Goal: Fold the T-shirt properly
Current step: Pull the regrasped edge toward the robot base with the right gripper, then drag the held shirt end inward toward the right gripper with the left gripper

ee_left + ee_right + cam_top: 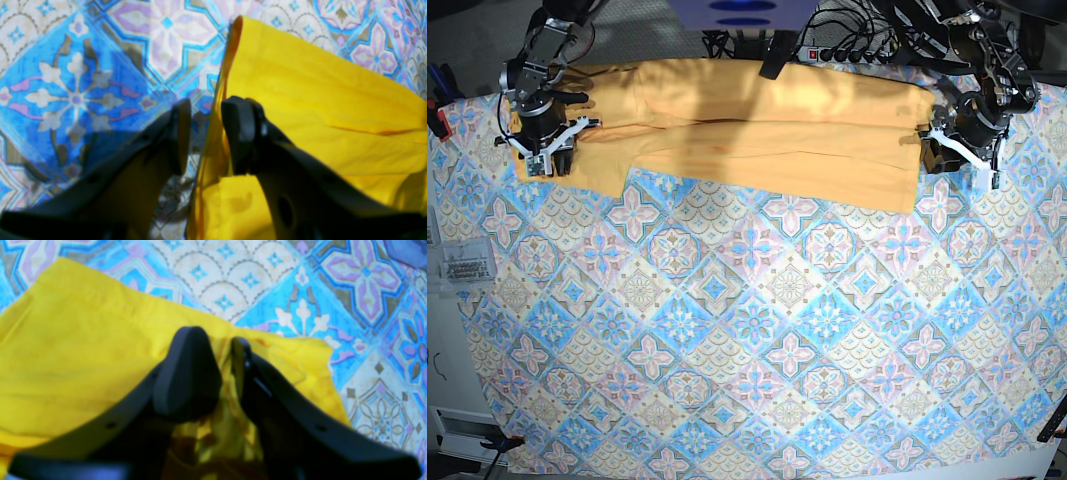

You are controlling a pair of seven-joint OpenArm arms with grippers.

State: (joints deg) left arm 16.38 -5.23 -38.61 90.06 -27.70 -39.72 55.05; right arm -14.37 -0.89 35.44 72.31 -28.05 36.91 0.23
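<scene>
Your large plain yellow-orange T-shirt of soft thin fabric lies stretched as a long band across the top of the base view, on the blue-and-pink tile-patterned cloth that covers the table. It looks already doubled lengthwise, with a crease running along its middle, so I judge you are partway through the fold.

You have an arm at each end, probably so the band stays taut and square when it moves. At the upper right of the base view, your left gripper stands at the shirt's end. The left wrist view shows its black jaws at a narrow gap with the hemmed edge of the fabric rising between them, against the right pad; one jaw is over the patterned cloth, the other over the yellow. Whether that edge is truly pinched I cannot tell.

At the upper left of the base view, your right gripper sits on the other end. The right wrist view shows its jaws narrow, with a bunched ridge of yellow fabric wedged between them, so it seems to be gripping the shirt there.

Both grippers sit near the edge, which suits gripping and lifting the ends together for the next fold.
</scene>
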